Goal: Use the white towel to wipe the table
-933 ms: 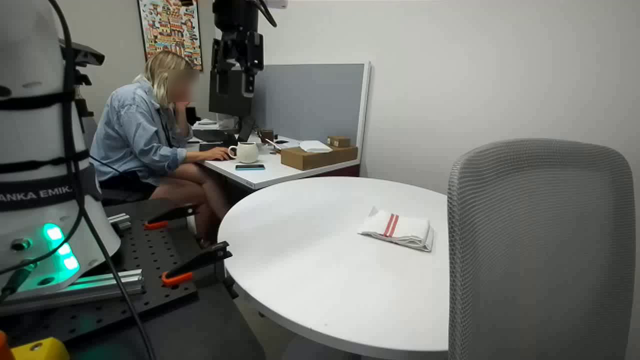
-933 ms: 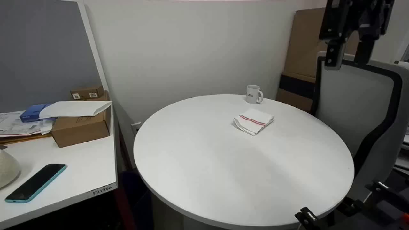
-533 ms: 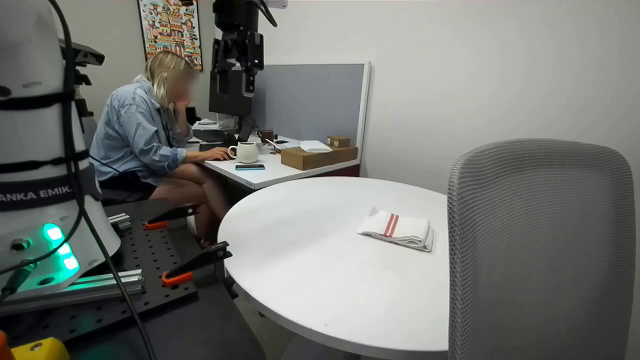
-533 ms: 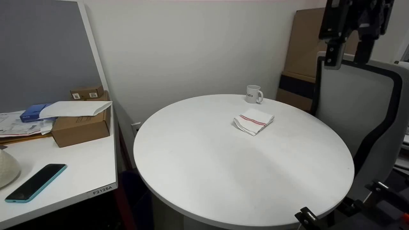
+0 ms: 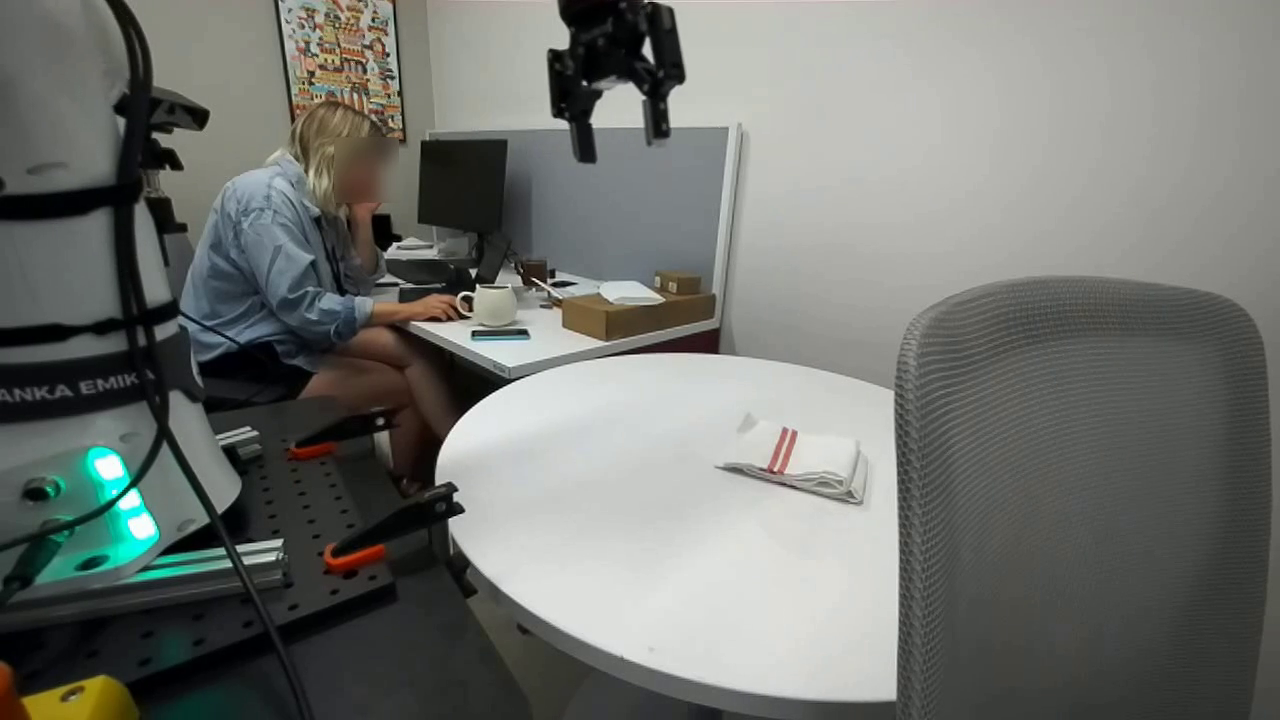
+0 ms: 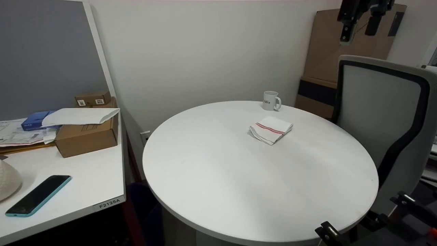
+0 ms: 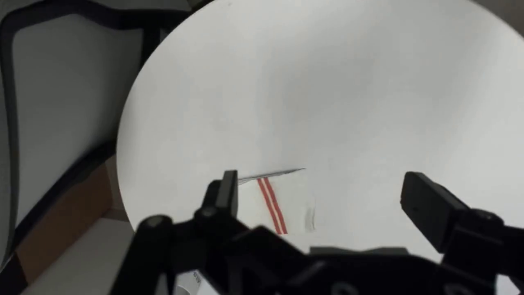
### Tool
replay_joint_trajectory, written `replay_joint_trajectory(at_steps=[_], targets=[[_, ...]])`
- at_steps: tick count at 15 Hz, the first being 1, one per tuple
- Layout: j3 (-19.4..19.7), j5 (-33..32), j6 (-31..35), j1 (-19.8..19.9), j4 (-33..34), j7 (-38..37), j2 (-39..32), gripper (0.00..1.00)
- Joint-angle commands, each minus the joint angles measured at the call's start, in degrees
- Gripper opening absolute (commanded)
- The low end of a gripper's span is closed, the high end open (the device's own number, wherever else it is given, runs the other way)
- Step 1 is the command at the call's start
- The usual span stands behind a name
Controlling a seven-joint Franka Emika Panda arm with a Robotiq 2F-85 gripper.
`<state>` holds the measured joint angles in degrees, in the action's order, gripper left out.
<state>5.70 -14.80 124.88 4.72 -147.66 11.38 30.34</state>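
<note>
The white towel with two red stripes lies folded and flat on the round white table, in both exterior views [image 5: 815, 458] [image 6: 271, 130] and in the wrist view [image 7: 294, 200]. The table shows a mostly bare top in both exterior views [image 5: 600, 520] [image 6: 222, 191]. My gripper [image 5: 620, 145] hangs high above the table, well apart from the towel; it also shows at the top in an exterior view [image 6: 358, 37]. In the wrist view the gripper [image 7: 321, 184] is open with nothing between its fingers. The left finger there covers part of the towel.
A white mug [image 6: 269, 101] stands on the table behind the towel; the wrist view shows part of it [image 7: 189, 282]. A grey mesh chair [image 5: 1085, 480] stands at the table's edge. A person [image 5: 275, 245] sits at a desk with boxes [image 5: 630, 316]. Clamps [image 5: 395, 527] hold the robot's base board.
My gripper has moved right and slightly up in an exterior view, now showing both fingers spread. In an exterior view it has moved up and somewhat left. The towel has not moved.
</note>
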Motion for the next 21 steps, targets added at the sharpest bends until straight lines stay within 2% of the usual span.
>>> replay_joint_trajectory(at_steps=[1,5,12,17,21], targets=[[3.1,0.3,3.8,1.0,11.5,3.5,-14.4,1.00],[4.5,3.2,7.2,0.8,22.1,6.8,-28.1,1.00],[0.3,4.8,7.4,1.6,43.8,7.7,-51.9,1.00],[-1.3,4.1,5.1,1.7,59.3,6.5,-65.6,1.00],[-1.3,4.7,3.7,1.8,67.1,3.6,-73.5,1.00]])
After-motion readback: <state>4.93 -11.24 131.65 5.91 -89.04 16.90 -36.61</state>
